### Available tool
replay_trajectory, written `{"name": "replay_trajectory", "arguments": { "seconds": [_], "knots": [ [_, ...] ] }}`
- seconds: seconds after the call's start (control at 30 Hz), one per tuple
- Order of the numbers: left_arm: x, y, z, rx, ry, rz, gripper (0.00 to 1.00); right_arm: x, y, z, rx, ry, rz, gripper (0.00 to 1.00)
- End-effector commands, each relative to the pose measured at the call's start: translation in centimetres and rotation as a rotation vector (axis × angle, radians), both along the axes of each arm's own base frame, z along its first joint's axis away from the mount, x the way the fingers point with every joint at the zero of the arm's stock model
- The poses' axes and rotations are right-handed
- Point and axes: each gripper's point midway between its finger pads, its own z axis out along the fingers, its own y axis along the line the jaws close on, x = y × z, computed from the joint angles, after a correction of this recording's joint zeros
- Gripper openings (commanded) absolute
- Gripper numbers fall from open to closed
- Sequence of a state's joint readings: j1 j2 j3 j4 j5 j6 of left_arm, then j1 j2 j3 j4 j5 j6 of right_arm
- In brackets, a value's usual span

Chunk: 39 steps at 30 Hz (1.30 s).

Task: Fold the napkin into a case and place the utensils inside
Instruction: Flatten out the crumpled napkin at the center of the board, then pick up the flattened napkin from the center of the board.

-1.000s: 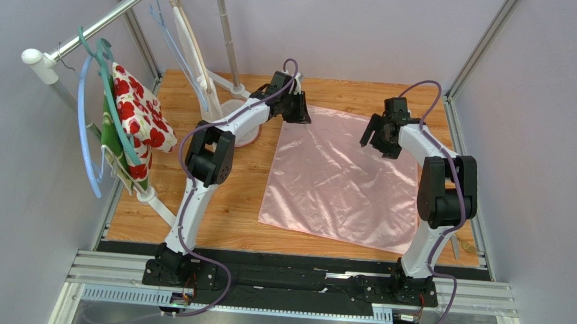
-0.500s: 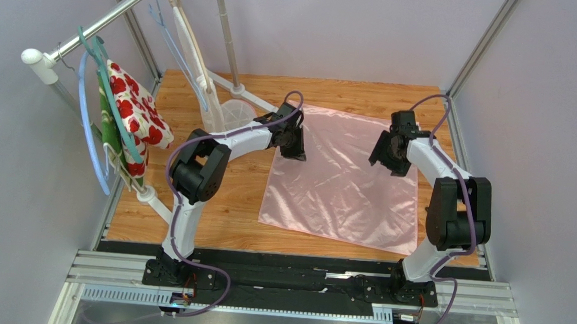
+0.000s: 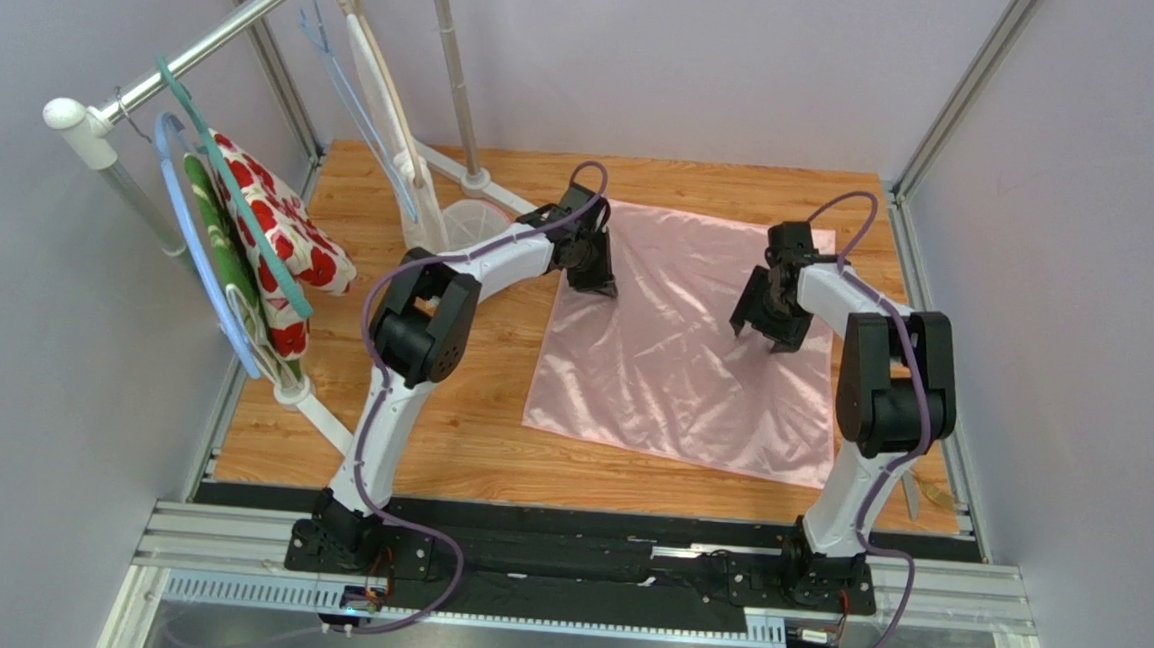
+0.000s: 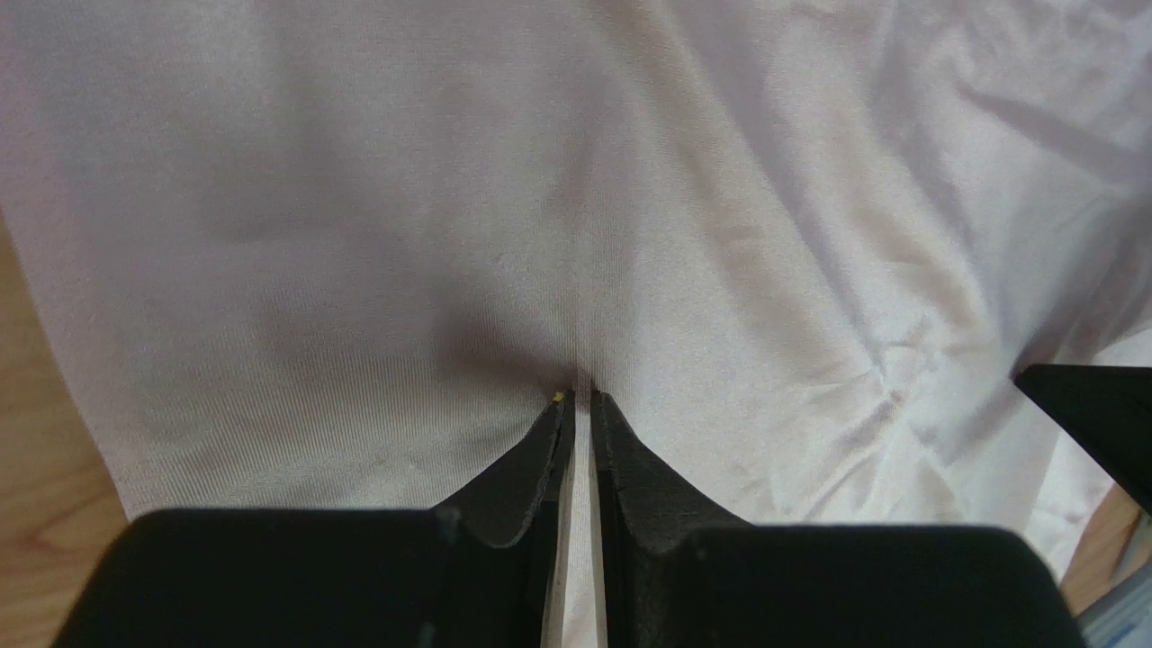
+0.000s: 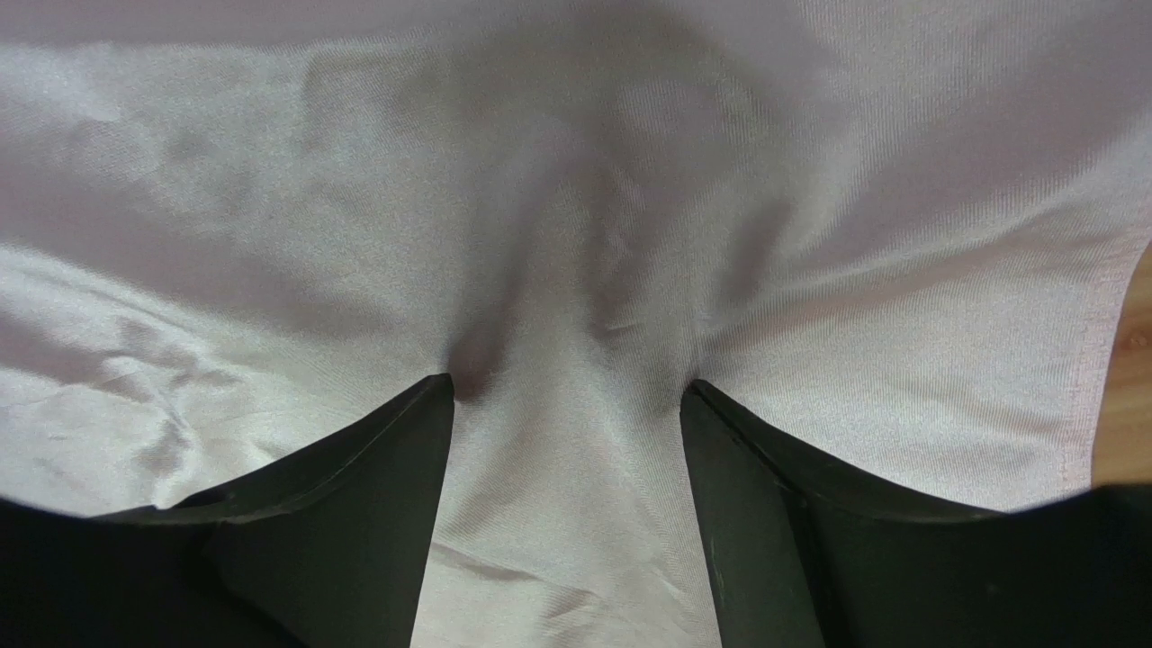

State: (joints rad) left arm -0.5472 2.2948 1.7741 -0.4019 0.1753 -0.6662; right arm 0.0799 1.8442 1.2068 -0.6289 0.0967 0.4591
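Note:
The pink napkin (image 3: 671,368) lies spread in one layer on the wooden table (image 3: 427,420), slightly rumpled, and no case shows. My left gripper (image 3: 601,284) is down at its far left part. In the left wrist view, that gripper (image 4: 579,398) is shut on a thin pinched ridge of the napkin (image 4: 406,203). My right gripper (image 3: 760,335) is down on the far right part. In the right wrist view it (image 5: 568,389) stands open, tips pressed on the napkin (image 5: 568,162), with cloth bulging between them. I cannot make out the utensils.
A clothes rack (image 3: 178,67) with hangers stands at the left. A white cloth with red flowers (image 3: 284,239) and a green cloth hang on it, and one of its white legs reaches near the napkin's far left corner. A slim grey thing (image 3: 911,498) lies by the right edge.
Both grippers came down from the far edge onto the napkin. The left one closed on a fold of cloth. The right one narrowed somewhat and pressed into the cloth.

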Motion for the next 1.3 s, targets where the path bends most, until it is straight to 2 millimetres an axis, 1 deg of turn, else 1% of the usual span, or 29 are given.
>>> {"name": "replay_trajectory", "arguments": {
  "seconds": [0.0, 0.03, 0.07, 0.1, 0.13, 0.17, 0.2, 0.3, 0.33, 0.4, 0.43, 0.47, 0.5, 0.53, 0.57, 0.6, 0.63, 0.67, 0.7, 0.73, 0.77, 0.8, 0.83, 0.87, 0.9, 0.97, 1.0, 1.1, 1.27],
  "knots": [
    [3.8, 0.1, 0.8, -0.04, 0.0, -0.014, 0.18, 5.3, 1.0, 0.7, 0.025, -0.081, 0.017, 0.68],
    [4.4, 0.2, -0.4, -0.034, 0.016, -0.024, 0.19, 5.6, 1.0, 0.6, 0.03, -0.072, 0.018, 0.68],
    [6.0, 0.2, 1.3, -0.057, -0.022, -0.026, 0.19, 6.0, 1.4, 0.7, 0.046, -0.075, 0.028, 0.68],
    [6.6, 0.0, 1.7, -0.071, -0.039, -0.06, 0.19, 6.5, 1.5, 0.3, 0.054, -0.065, 0.032, 0.68],
    [7.0, 0.0, 1.2, -0.066, -0.04, -0.072, 0.2, 7.3, 1.8, 1.4, 0.061, -0.077, 0.047, 0.69],
    [7.9, 0.0, 3.3, -0.069, -0.079, -0.084, 0.2, 7.6, 2.1, 1.8, 0.075, -0.078, 0.055, 0.7],
    [8.4, 0.2, 3.8, -0.041, -0.113, -0.105, 0.22, 7.4, 2.0, 2.2, 0.072, -0.069, 0.055, 0.7],
    [8.0, 0.4, 6.8, -0.038, -0.157, -0.106, 0.29, 6.8, 1.2, 4.9, 0.039, -0.111, 0.047, 0.76],
    [7.6, 0.4, 9.7, -0.049, -0.197, -0.105, 0.32, 6.2, 0.7, 6.9, 0.018, -0.147, 0.04, 0.77],
    [5.7, 0.5, 9.8, -0.014, -0.179, -0.098, 0.36, 3.7, -0.8, 7.1, -0.041, -0.112, 0.011, 0.79],
    [4.7, 0.5, 12.7, -0.03, -0.216, -0.099, 0.42, 2.6, -1.2, 7.3, -0.057, -0.098, -0.001, 0.79],
    [3.2, 0.8, 11.5, -0.001, -0.182, -0.096, 0.43, 0.7, -2.2, 7.5, -0.09, -0.085, -0.025, 0.8],
    [2.0, 0.8, 13.9, -0.019, -0.204, -0.085, 0.43, -1.0, -2.7, 7.3, -0.108, -0.049, -0.045, 0.8],
    [0.4, 0.2, 14.2, -0.019, -0.195, -0.097, 0.43, -2.4, -4.3, 7.3, -0.166, -0.029, -0.099, 0.8],
    [-1.2, 0.8, 12.8, 0.017, -0.162, -0.085, 0.43, -4.7, -4.9, 7.2, -0.167, -0.013, -0.151, 0.81],
    [-2.5, 1.1, 15.1, 0.001, -0.188, -0.064, 0.43, -6.0, -5.3, 7.1, -0.167, 0.005, -0.175, 0.81],
    [-4.4, 0.3, 15.3, 0.006, -0.185, -0.079, 0.43, -7.2, -5.6, 7.0, -0.148, 0.014, -0.205, 0.81],
    [-6.0, 1.0, 13.8, 0.041, -0.157, -0.068, 0.43, -8.3, -6.7, 7.8, -0.126, -0.009, -0.262, 0.8],
    [-7.6, 1.0, 15.9, 0.01, -0.176, -0.056, 0.43, -10.3, -6.9, 6.7, -0.105, 0.022, -0.296, 0.79],
    [-8.8, 1.1, 16.2, 0.005, -0.173, -0.057, 0.43, -11.1, -7.3, 6.5, -0.065, 0.022, -0.332, 0.78],
    [-11.0, 0.8, 14.9, 0.011, -0.146, -0.087, 0.43, -11.8, -7.5, 6.3, -0.051, 0.018, -0.354, 0.74],
    [-12.3, 1.0, 16.8, -0.029, -0.175, -0.095, 0.43, -13.1, -7.6, 5.8, -0.036, 0.016, -0.379, 0.72],
    [-13.3, 1.1, 17.1, -0.046, -0.183, -0.113, 0.43, -13.7, -8.0, 5.5, -0.008, 0.018, -0.414, 0.71],
    [-15.0, 1.0, 16.2, -0.06, -0.16, -0.15, 0.43, -14.4, -8.1, 5.1, 0.008, 0.027, -0.435, 0.68],
    [-15.9, 1.3, 17.7, -0.088, -0.193, -0.171, 0.43, -14.7, -8.2, 4.8, 0.024, 0.017, -0.448, 0.66],
    [-17.7, 2.0, 17.1, -0.097, -0.178, -0.211, 0.42, -16.1, -8.2, 3.3, 0.041, 0.053, -0.478, 0.64],
    [-18.3, 2.4, 18.0, -0.11, -0.204, -0.23, 0.42, -16.4, -8.3, 2.9, 0.036, 0.06, -0.481, 0.63],
    [-19.8, 3.3, 18.0, -0.117, -0.216, -0.268, 0.41, -16.8, -7.8, 2.6, 0.055, 0.064, -0.501, 0.53],
    [-20.5, 3.7, 18.8, -0.132, -0.248, -0.295, 0.4, -16.9, -7.7, 2.1, 0.039, 0.07, -0.531, 0.52]
  ]
}}
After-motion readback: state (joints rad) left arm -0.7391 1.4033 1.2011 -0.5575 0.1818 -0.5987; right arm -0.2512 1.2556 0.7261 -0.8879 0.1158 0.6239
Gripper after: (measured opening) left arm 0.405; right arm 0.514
